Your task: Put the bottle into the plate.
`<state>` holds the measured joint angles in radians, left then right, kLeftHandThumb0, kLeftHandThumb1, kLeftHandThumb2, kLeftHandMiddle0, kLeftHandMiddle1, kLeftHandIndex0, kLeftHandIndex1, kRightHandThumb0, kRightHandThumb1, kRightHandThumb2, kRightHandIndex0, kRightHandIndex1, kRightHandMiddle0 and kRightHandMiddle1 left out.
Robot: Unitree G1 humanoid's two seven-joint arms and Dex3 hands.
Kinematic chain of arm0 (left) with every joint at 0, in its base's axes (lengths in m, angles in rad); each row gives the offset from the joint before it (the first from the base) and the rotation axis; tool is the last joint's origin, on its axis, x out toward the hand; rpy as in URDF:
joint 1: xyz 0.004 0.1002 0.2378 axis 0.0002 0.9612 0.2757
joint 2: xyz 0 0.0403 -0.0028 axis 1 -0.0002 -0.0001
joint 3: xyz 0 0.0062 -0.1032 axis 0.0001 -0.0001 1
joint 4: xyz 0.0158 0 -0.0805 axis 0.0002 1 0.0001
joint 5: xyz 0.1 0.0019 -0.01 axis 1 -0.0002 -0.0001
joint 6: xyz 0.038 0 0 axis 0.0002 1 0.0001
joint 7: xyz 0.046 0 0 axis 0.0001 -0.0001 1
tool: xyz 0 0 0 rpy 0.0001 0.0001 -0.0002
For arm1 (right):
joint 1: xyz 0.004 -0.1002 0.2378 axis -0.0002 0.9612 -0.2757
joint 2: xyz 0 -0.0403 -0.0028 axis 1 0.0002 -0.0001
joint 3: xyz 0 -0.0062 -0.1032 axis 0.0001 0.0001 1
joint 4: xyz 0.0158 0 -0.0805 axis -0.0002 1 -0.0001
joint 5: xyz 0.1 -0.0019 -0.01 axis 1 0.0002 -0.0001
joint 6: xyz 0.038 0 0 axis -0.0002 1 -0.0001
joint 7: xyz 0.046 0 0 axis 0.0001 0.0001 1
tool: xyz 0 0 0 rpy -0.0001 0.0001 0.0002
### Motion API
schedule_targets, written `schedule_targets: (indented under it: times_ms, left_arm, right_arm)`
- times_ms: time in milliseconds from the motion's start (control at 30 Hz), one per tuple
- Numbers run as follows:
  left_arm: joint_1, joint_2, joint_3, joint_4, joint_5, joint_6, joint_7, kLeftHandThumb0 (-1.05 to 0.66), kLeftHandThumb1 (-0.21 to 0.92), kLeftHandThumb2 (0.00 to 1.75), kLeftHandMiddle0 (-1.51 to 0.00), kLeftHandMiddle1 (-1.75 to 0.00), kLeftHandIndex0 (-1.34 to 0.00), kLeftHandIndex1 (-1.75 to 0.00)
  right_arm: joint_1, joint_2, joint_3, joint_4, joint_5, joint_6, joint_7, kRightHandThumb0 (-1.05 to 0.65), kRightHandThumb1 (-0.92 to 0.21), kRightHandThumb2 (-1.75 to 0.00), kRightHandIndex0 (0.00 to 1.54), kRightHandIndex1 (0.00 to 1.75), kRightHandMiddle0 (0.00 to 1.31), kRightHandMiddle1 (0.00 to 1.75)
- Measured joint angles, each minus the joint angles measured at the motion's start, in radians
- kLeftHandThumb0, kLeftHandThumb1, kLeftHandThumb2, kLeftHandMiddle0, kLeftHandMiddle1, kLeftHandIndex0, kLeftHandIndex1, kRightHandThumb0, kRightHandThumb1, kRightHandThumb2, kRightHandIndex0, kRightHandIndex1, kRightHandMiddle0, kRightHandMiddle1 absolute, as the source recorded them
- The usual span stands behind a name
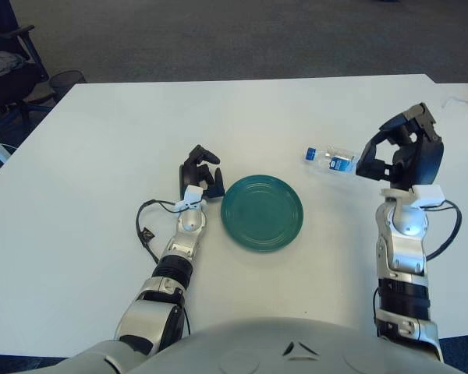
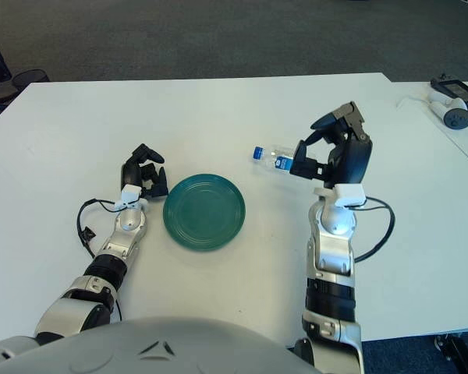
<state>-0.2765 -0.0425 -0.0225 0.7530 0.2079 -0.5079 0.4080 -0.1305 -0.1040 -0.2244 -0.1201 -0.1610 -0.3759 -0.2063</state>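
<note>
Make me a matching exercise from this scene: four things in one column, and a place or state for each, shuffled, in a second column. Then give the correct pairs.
Things:
1. bottle
2. plate
3. left hand
4. right hand

Places or states:
A. raised, fingers curled, holding nothing, right of the bottle
B. lying on its side on the table, blue cap pointing left
C. beside the plate's left edge
D. teal, nothing on it, between the two hands

Pairs: 1-B, 2-D, 3-C, 4-A
</note>
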Motion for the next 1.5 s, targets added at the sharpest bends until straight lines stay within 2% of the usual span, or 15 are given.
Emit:
schedule_targets:
  times_ms: [33,67,100,133,200,267,333,400,467,600,800,967,1233,1500]
  left_arm:
    - [-0.001,0.000,0.000,0.001,0.000,0.000,0.000,-0.57,0.08,1.60,-1.32,-1.75,-0.80,-1.75]
    - [-0.003,0.000,0.000,0.002,0.000,0.000,0.000,-0.57,0.08,1.60,-1.32,-1.75,-0.80,-1.75]
    - [-0.004,-0.001,0.000,0.003,0.000,-0.001,0.000,-0.57,0.08,1.60,-1.32,-1.75,-0.80,-1.75]
    - [-0.005,-0.001,-0.001,0.003,0.000,-0.001,-0.001,-0.57,0.08,1.60,-1.32,-1.75,-0.80,-1.75]
    - [-0.006,-0.002,-0.001,0.003,0.000,0.000,0.000,-0.58,0.08,1.61,-1.32,-1.75,-0.81,-1.75]
    - [-0.007,-0.001,0.000,0.004,0.000,0.000,0.000,-0.58,0.07,1.62,-1.32,-1.75,-0.82,-1.75]
    - [-0.006,-0.001,0.000,0.005,0.000,0.001,0.001,-0.58,0.07,1.62,-1.32,-1.75,-0.82,-1.75]
    - [-0.004,0.001,0.002,0.005,0.000,0.002,0.004,-0.58,0.07,1.62,-1.32,-1.75,-0.82,-1.75]
    - [-0.004,0.001,0.001,0.006,0.000,0.004,0.004,-0.58,0.06,1.63,-1.33,-1.75,-0.82,-1.75]
    - [-0.004,-0.002,0.001,0.005,-0.002,0.005,0.002,-0.58,0.06,1.63,-1.33,-1.75,-0.82,-1.75]
    - [-0.008,-0.003,0.001,0.007,-0.003,0.006,0.000,-0.58,0.07,1.63,-1.33,-1.75,-0.82,-1.75]
    - [-0.010,-0.002,0.002,0.013,-0.003,0.001,0.000,-0.59,0.06,1.63,-1.33,-1.75,-0.83,-1.75]
    - [-0.015,-0.001,0.003,0.028,-0.003,-0.006,0.001,-0.59,0.05,1.64,-1.34,-1.75,-0.84,-1.75]
    - [-0.017,-0.001,0.004,0.028,-0.010,-0.007,-0.008,-0.58,0.06,1.63,-1.35,-1.75,-0.82,-1.75]
  right_arm:
    - [-0.012,-0.021,0.002,0.005,-0.024,0.001,0.003,0.00,-0.30,-1.32,0.63,1.73,0.42,1.69]
    - [-0.019,-0.041,0.006,0.006,-0.046,0.005,0.007,-0.13,-0.36,-1.19,0.48,1.68,0.32,1.68]
    - [-0.024,-0.061,0.011,0.002,-0.076,0.017,0.016,-0.36,-0.45,-1.00,0.31,1.45,0.20,1.55]
    - [-0.026,-0.088,0.017,-0.006,-0.113,0.040,0.032,-0.50,-0.53,-0.84,0.20,1.30,0.13,1.47]
    - [-0.026,-0.132,0.034,-0.023,-0.171,0.084,0.066,-0.66,-0.62,-0.66,0.10,1.07,0.07,1.24]
    - [-0.027,-0.169,0.047,-0.037,-0.213,0.123,0.098,-0.76,-0.68,-0.54,0.05,0.90,0.03,1.05]
    - [-0.036,-0.195,0.064,-0.052,-0.246,0.168,0.129,-0.85,-0.78,-0.38,0.02,0.64,0.01,0.75]
    - [-0.062,-0.217,0.087,-0.059,-0.268,0.213,0.169,-0.90,-0.83,-0.30,0.01,0.45,0.01,0.55]
    - [-0.090,-0.238,0.103,-0.059,-0.279,0.239,0.198,-0.95,-0.87,-0.24,0.00,0.28,0.00,0.39]
    - [-0.128,-0.274,0.118,-0.060,-0.278,0.245,0.234,-1.00,-0.89,-0.18,0.00,0.09,0.00,0.21]
    - [-0.163,-0.318,0.145,0.002,-0.288,0.232,0.257,-1.04,-0.90,-0.14,0.00,0.01,0.00,0.05]
    - [-0.165,-0.353,0.168,0.022,-0.316,0.262,0.286,-1.05,-0.91,-0.13,0.00,0.00,0.00,0.01]
    - [-0.187,-0.460,0.248,0.025,-0.413,0.384,0.453,-1.05,-0.92,-0.12,0.00,0.00,0.00,0.00]
    - [-0.249,-0.558,0.333,0.046,-0.438,0.415,0.656,-1.05,-0.92,-0.14,0.00,0.00,0.00,0.00]
